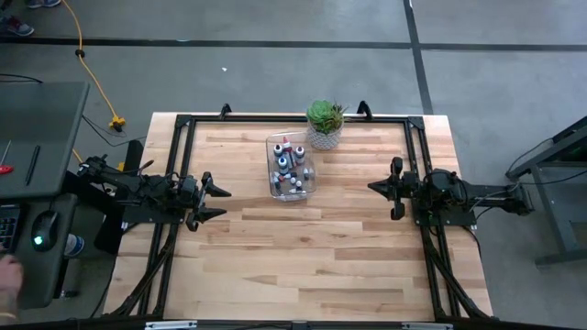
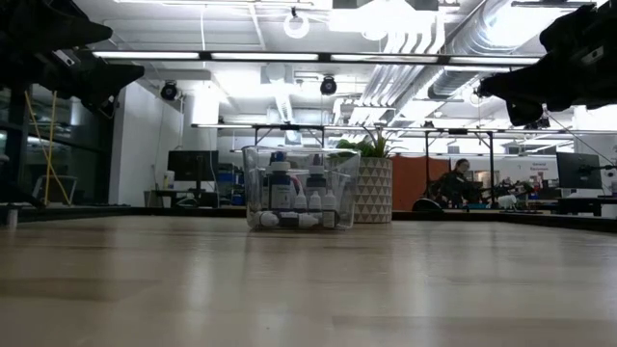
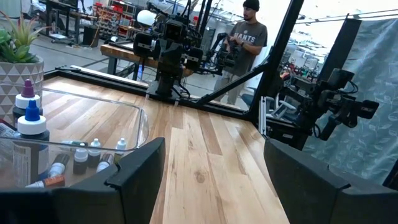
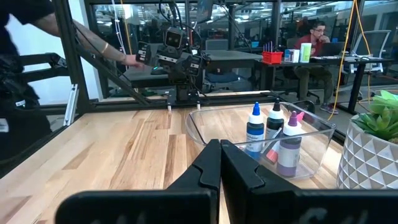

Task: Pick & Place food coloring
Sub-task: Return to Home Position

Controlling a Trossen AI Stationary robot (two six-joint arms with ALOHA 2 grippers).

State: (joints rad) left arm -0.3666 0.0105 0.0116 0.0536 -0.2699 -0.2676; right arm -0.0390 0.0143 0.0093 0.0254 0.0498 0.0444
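Observation:
Several food coloring bottles (image 1: 290, 165), some upright and some lying flat, sit inside a clear plastic bin (image 1: 274, 182) at the table's far middle. In the right wrist view, blue-capped, black-capped and purple-capped bottles (image 4: 273, 134) stand in the bin. The left wrist view shows small grey bottles (image 3: 87, 155) lying on its floor. My left gripper (image 1: 215, 200) hovers open at the table's left side, pointing level toward the bin. My right gripper (image 1: 374, 187) hovers shut at the right side, its fingertips (image 4: 221, 167) together, also level. Neither touches anything.
A green succulent in a white patterned pot (image 1: 325, 123) stands just behind the bin toward the far edge. A black frame (image 1: 183, 124) runs around the wooden table. Bare wood (image 1: 303, 257) lies between the arms and toward the near edge. A person (image 3: 245, 43) stands beyond the table.

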